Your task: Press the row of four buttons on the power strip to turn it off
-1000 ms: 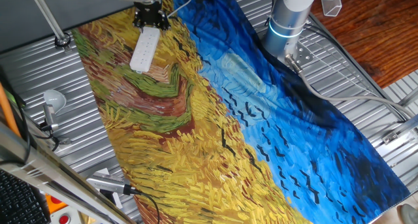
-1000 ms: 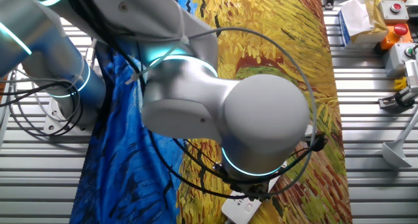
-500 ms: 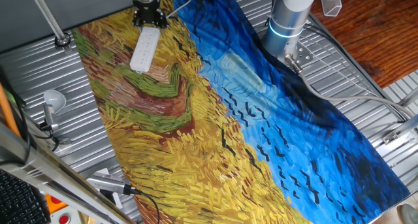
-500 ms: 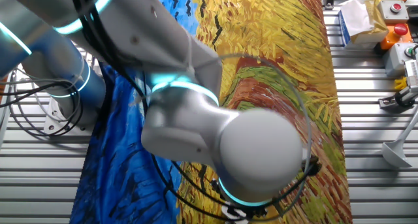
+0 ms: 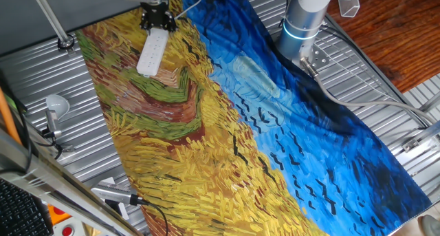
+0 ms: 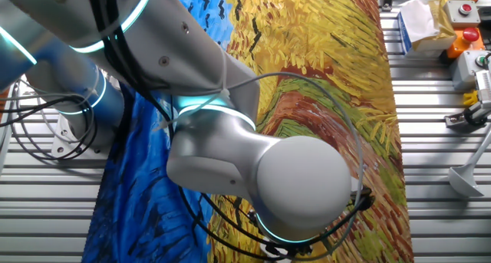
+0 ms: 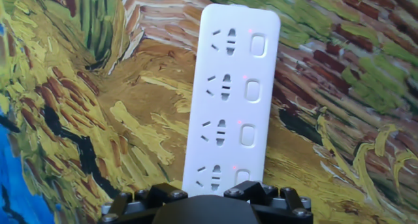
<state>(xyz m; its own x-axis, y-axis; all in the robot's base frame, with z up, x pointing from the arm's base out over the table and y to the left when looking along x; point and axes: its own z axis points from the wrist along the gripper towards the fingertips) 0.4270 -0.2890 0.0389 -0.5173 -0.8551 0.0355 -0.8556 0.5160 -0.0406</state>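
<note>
The white power strip (image 5: 152, 50) lies on the painted cloth at the far left, its long side running away from my gripper (image 5: 156, 17), which hangs over its near end. In the hand view the power strip (image 7: 228, 100) fills the middle, with four sockets and the four buttons (image 7: 253, 90) in a line down its right side. A small pink light shows beside each button. The gripper's black body (image 7: 208, 208) covers the strip's near end, just below the nearest button (image 7: 241, 177). No fingertips show. In the other fixed view the arm (image 6: 253, 163) hides the strip.
A Van Gogh print cloth (image 5: 247, 126) covers the table. The robot base (image 5: 306, 19) stands at the back right beside a clear cup (image 5: 349, 2). A grey metal tool with black cord (image 5: 113, 193) lies at the front left. Button boxes (image 6: 460, 18) sit along one table edge.
In the other fixed view the arm's wrist has swung lower and now covers the white strip end that showed a second ago. The strip itself has not moved.
</note>
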